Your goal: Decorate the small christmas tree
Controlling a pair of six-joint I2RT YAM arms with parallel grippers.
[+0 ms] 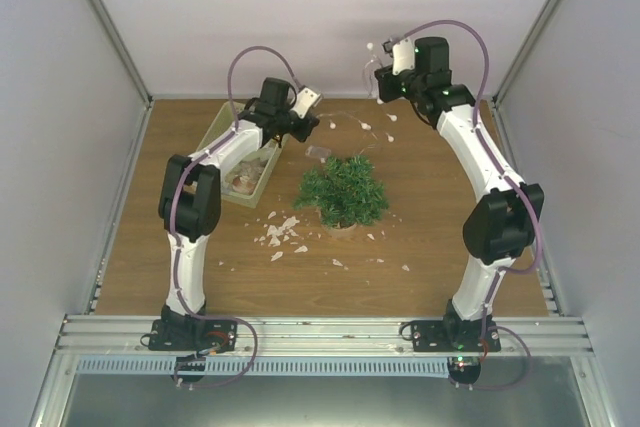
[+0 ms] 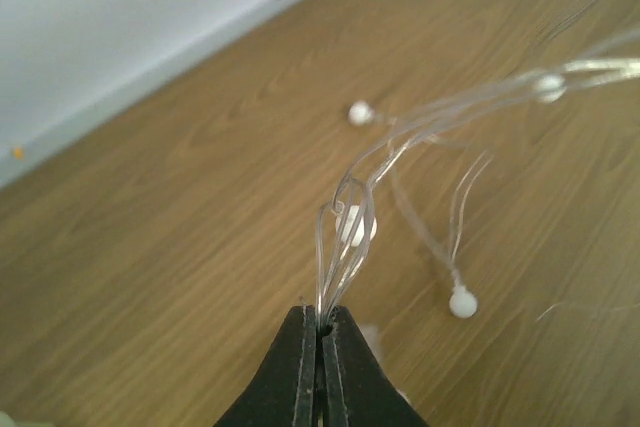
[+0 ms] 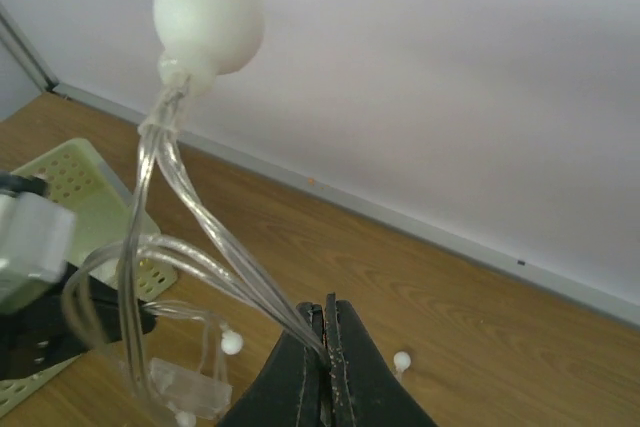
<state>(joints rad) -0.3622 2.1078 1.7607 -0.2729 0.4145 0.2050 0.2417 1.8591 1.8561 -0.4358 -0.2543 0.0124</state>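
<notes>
L gripper (image 2: 322,325) & R gripper (image 3: 328,312) each clamp light string (image 2: 354,228), stretched beyond xmas tree (image 1: 343,190); next: drape over branches.

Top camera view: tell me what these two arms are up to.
They appear to be stringing lights. The left gripper and the right gripper are each shut on a clear light string with small white bulbs, holding it between them behind the small tree. The tree stands in the middle and looks bare. A pale basket sits to its left.

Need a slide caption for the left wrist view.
Left tool shut on a clear light string, its white bulbs hanging over the wooden table.
</notes>
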